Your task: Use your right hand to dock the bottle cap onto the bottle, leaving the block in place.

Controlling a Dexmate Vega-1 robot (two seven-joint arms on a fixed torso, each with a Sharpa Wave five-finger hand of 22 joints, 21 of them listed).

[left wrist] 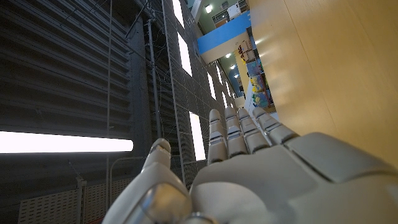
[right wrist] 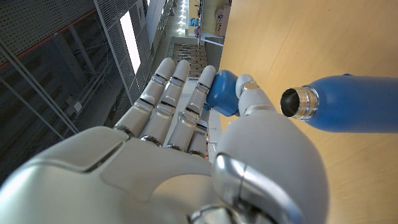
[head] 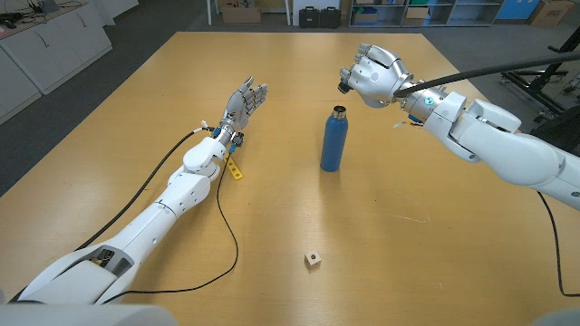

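Table (head: pixel 163 100) wooden, w/ bottle (head: pixel 333 140) upright near middle, mouth open, no cap on. Right hand (head: pixel 373 74) raised just above & beside bottle top, pinching blue cap (right wrist: pixel 222 93) btwn thumb & fingers; other fingers (right wrist: pixel 158 93) extended, close together. Step in hand, judging by this: carry phase, cap not yet docked. Next move prob needs cap lined up over neck, then lowered straight & seated w/o tipping bottle. Left hand (head: pixel 245 101) well left of bottle, raised above table, fingers straight, slightly apart, holding nothing. Block (head: pixel 313 261) well in front of bottle, clear of both hands; best left untouched.
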